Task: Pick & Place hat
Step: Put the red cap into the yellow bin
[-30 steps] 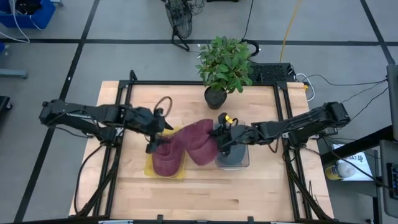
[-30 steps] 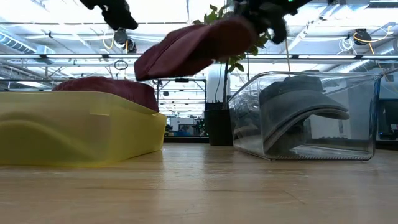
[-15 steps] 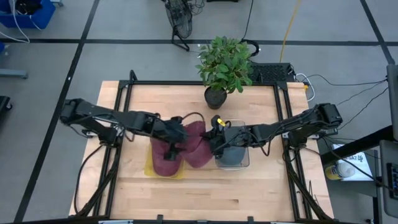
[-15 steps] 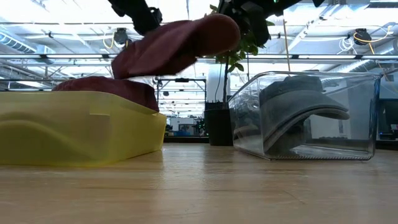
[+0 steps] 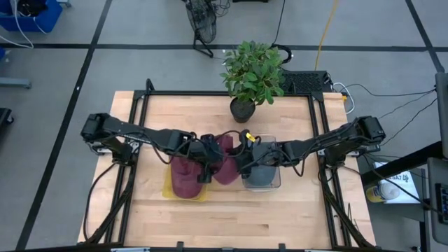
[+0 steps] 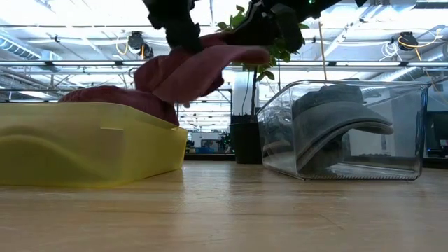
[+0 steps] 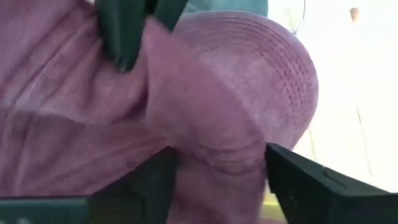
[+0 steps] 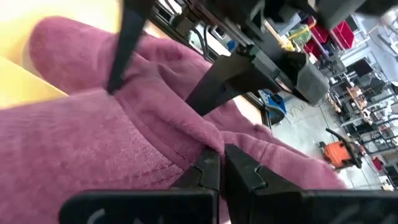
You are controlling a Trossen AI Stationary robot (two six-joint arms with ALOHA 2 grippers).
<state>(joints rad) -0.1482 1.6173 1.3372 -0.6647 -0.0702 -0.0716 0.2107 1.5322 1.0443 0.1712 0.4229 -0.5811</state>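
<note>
A maroon hat (image 5: 225, 157) (image 6: 203, 66) hangs in the air between both grippers, above the gap between a yellow bin (image 5: 168, 189) (image 6: 84, 147) and a clear bin (image 5: 276, 183) (image 6: 350, 133). My left gripper (image 5: 207, 162) (image 6: 183, 38) (image 7: 221, 180) is on its left part, still open but closing on it. My right gripper (image 5: 241, 159) (image 6: 273, 28) (image 8: 224, 168) is shut on its right part. A second maroon hat (image 5: 185, 182) (image 6: 119, 98) lies in the yellow bin. A grey hat (image 5: 262, 173) (image 6: 336, 119) lies in the clear bin. My left gripper has a raised fold of the maroon hat (image 7: 230, 155) between its two fingers (image 7: 155, 183), coming from above and from the table's left. The hat is lifted clear, and its left end droops below the fingers. My right gripper pinches a seamed edge of the hat (image 8: 186, 152) between its shut fingers (image 8: 245, 171), coming from the table's right and slanting down. The hat is clear of the table and both bins.
A potted plant (image 5: 252, 77) (image 6: 245, 143) stands at the table's far edge behind the bins. A black frame (image 5: 147, 98) runs around the table. Bare wood lies toward the near edge (image 5: 231, 217).
My left gripper has moved toward the table's right, from above the yellow bin to the hat, and is closing on its left part. My right gripper has carried the hat a little toward the left. The hat's left end now droops lower than before.
</note>
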